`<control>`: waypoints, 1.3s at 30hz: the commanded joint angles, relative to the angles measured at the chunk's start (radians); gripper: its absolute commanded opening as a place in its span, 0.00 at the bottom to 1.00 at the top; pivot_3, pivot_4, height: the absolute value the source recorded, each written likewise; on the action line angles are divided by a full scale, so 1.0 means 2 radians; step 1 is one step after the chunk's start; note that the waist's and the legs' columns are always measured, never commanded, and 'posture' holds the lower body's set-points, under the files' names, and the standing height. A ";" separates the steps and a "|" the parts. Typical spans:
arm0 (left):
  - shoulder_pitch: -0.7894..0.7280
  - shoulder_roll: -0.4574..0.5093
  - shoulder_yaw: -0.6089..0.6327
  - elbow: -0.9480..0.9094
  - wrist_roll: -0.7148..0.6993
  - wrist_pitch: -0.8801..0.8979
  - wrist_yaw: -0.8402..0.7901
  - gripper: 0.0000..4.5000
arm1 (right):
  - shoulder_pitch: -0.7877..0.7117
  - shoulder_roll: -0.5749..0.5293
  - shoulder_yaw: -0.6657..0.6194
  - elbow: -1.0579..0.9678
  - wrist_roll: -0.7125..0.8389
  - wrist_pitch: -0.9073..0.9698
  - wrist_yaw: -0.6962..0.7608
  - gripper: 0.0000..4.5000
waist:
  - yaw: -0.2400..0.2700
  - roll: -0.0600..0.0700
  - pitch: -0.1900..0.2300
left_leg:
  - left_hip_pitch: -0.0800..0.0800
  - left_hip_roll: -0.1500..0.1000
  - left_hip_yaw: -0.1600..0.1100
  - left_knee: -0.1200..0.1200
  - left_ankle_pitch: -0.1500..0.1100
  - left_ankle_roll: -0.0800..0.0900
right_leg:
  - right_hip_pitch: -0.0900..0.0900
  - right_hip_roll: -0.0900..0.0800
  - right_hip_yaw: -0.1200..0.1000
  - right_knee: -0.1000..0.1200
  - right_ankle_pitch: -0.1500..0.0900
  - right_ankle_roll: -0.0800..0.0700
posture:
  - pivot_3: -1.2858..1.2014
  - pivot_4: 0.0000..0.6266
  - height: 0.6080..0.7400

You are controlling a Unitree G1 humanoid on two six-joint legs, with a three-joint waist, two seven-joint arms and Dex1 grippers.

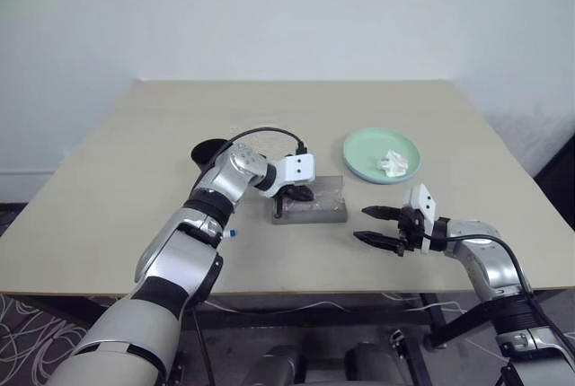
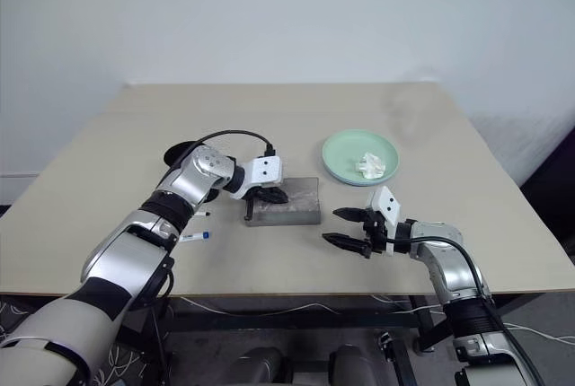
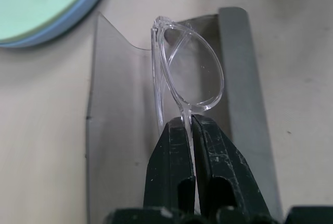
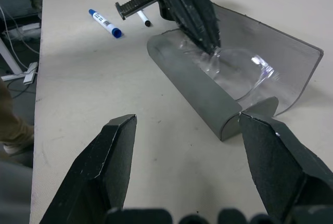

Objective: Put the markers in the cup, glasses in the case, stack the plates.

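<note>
Right gripper [image 1: 375, 227] spread wide, empty, left gripper [image 3: 188, 130] clamping glasses [image 3: 188, 75] over open case [image 4: 208, 91]

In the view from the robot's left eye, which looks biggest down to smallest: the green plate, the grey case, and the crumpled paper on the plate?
1. Green plate and grey case: they look about alike in spread, and the case lies nearer the camera and is partly hidden by the left arm, so I won't rank them.
2. Crumpled paper: clearly smallest.
</note>
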 commanded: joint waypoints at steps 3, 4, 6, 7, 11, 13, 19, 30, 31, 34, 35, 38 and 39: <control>-0.006 0.005 0.006 -0.004 0.001 0.012 -0.038 0.00 | -0.005 0.000 -0.006 -0.014 0.002 -0.011 -0.002 0.75 | 0.000 0.000 0.000 | 0.000 0.000 0.000 0.000 0.000 0.000 | 0.000 0.000 0.000 0.000 0.000 0.000 | 0.52 0.00 1.00; -0.005 0.005 0.008 -0.005 0.001 0.013 -0.041 0.00 | -0.005 0.000 -0.005 -0.013 0.002 -0.012 -0.002 0.75 | 0.000 0.000 0.000 | 0.000 0.000 0.000 0.000 0.000 0.000 | 0.000 0.000 0.000 0.000 0.000 0.000 | 0.52 0.00 1.00; -0.003 0.005 0.012 -0.005 0.001 0.016 -0.037 0.05 | -0.006 0.001 -0.004 -0.010 0.001 -0.014 -0.002 0.75 | 0.000 0.000 0.000 | 0.000 0.000 0.000 0.000 0.000 0.000 | 0.000 0.000 0.000 0.000 0.000 0.000 | 0.52 0.00 1.00; -0.003 0.005 0.014 -0.005 0.001 0.017 -0.035 0.10 | -0.007 0.001 -0.004 -0.009 0.000 -0.014 -0.002 0.75 | 0.000 0.000 0.000 | 0.000 0.000 0.000 0.000 0.000 0.000 | 0.000 0.000 0.000 0.000 0.000 0.000 | 0.52 0.00 1.00; -0.003 0.003 0.020 -0.002 0.004 0.014 -0.016 0.35 | -0.009 0.001 -0.002 -0.005 -0.001 -0.017 -0.002 0.75 | 0.000 0.000 0.000 | 0.000 0.000 0.000 0.000 0.000 0.000 | 0.000 0.000 0.000 0.000 0.000 0.000 | 0.52 0.00 1.00; -0.005 0.000 0.024 -0.001 0.003 0.017 -0.012 0.50 | -0.009 0.001 -0.001 -0.004 -0.002 -0.018 -0.002 0.75 | 0.000 0.000 0.000 | 0.000 0.000 0.000 0.000 0.000 0.000 | 0.000 0.000 0.000 0.000 0.000 0.000 | 0.52 0.00 1.00; -0.034 -0.010 0.053 0.014 -0.009 0.017 0.039 0.50 | -0.009 0.002 0.000 -0.002 -0.002 -0.021 -0.003 0.75 | 0.000 0.000 0.000 | 0.000 0.000 0.000 0.000 0.000 0.000 | 0.000 0.000 0.000 0.000 0.000 0.000 | 0.52 0.00 1.00; -0.080 -0.015 0.068 0.073 0.017 -0.013 0.155 0.13 | -0.014 0.006 0.005 0.005 -0.005 -0.030 -0.007 0.75 | 0.000 -0.001 0.000 | 0.000 0.000 0.000 0.001 0.000 0.000 | 0.000 0.000 0.000 0.000 0.001 0.001 | 0.52 0.00 1.00; -0.081 -0.015 0.060 0.080 0.030 -0.014 0.176 0.06 | -0.013 0.006 0.005 0.004 -0.004 -0.030 -0.008 0.75 | 0.000 -0.001 0.000 | 0.000 0.000 0.000 0.001 0.000 0.000 | 0.000 0.000 0.000 0.000 0.001 0.001 | 0.52 0.00 1.00; -0.082 -0.017 0.042 0.098 0.061 -0.023 0.221 0.06 | -0.012 0.007 0.005 0.001 -0.003 -0.030 -0.011 0.75 | 0.000 -0.001 0.000 | 0.000 0.000 0.000 0.001 0.000 0.000 | 0.000 0.000 0.000 0.000 0.001 0.001 | 0.52 0.00 1.00; -0.082 -0.017 0.038 0.104 0.069 -0.026 0.233 0.06 | -0.011 0.007 0.005 0.000 -0.003 -0.030 -0.012 0.75 | 0.000 -0.001 0.000 | 0.000 0.000 0.000 0.001 0.000 0.000 | 0.000 0.000 0.000 0.000 0.001 0.001 | 0.52 0.00 1.00; -0.080 -0.018 0.019 0.120 0.099 -0.032 0.268 0.06 | -0.008 0.009 0.005 -0.003 -0.003 -0.030 -0.016 0.75 | 0.000 -0.001 0.000 | 0.000 -0.001 0.000 0.001 0.000 0.000 | 0.000 0.000 0.000 0.000 0.001 0.001 | 0.52 0.00 1.00; -0.078 -0.019 0.013 0.125 0.108 -0.034 0.275 0.06 | -0.008 0.010 0.005 -0.005 -0.003 -0.030 -0.018 0.75 | 0.000 -0.001 0.000 | 0.000 -0.001 0.000 0.001 0.000 0.000 | 0.000 0.000 0.000 0.000 0.001 0.001 | 0.52 0.00 1.00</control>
